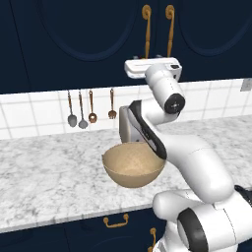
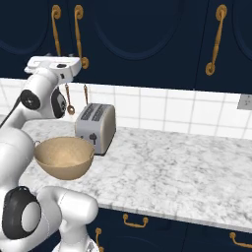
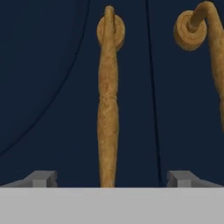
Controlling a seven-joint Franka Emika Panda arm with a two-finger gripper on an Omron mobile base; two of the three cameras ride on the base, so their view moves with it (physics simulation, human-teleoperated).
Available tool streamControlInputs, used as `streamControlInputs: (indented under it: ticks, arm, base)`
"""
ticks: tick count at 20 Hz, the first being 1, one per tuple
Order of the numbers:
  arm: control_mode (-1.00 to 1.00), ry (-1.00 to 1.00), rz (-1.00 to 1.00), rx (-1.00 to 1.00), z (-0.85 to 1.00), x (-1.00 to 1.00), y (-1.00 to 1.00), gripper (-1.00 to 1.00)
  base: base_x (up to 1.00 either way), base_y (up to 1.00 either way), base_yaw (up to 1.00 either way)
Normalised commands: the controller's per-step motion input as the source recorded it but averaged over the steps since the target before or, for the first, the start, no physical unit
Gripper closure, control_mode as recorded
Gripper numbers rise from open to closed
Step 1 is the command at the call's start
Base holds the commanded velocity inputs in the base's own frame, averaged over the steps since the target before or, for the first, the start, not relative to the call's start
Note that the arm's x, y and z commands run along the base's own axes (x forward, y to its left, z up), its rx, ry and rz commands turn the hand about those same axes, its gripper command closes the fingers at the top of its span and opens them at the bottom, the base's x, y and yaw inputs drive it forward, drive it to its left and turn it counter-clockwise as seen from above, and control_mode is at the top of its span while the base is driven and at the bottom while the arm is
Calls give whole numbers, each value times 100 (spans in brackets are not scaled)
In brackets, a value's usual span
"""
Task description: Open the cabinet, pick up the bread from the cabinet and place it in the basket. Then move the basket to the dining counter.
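Gripper point(image 3: 108, 177) was seen spread wide, nothing grasped, fingertips point(image 3: 41, 178) set either side of a brass handle point(image 3: 108, 100) on the closed cabinet point(image 1: 88, 44). Basket point(image 1: 133, 165) was sat on the marble counter point(image 1: 44, 172), just beside the toaster point(image 2: 96, 127).

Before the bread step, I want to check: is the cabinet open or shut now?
Shut. The cabinet doors lie flush, with only a thin seam between them, and the open end effector faces one brass handle.

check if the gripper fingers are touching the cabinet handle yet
Apart. In the hand view the open gripper has the brass handle centred between its fingertips, with dark cabinet door showing on both sides.
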Motion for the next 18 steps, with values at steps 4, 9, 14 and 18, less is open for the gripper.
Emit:
streamControlInputs:
  ticks: [4, 9, 14, 18]
  arm:
    - [-100, 0, 0, 0, 0, 34, 0, -100]
    - [-100, 0, 0, 0, 0, 29, 0, 100]
    - [-100, 0, 0, 0, 0, 0, 0, 100]
    - [-100, 0, 0, 0, 0, -3, 0, 100]
  base:
    - [0, 0, 0]
    - [0, 0, 0]
    - [0, 0, 0]
    - [0, 0, 0]
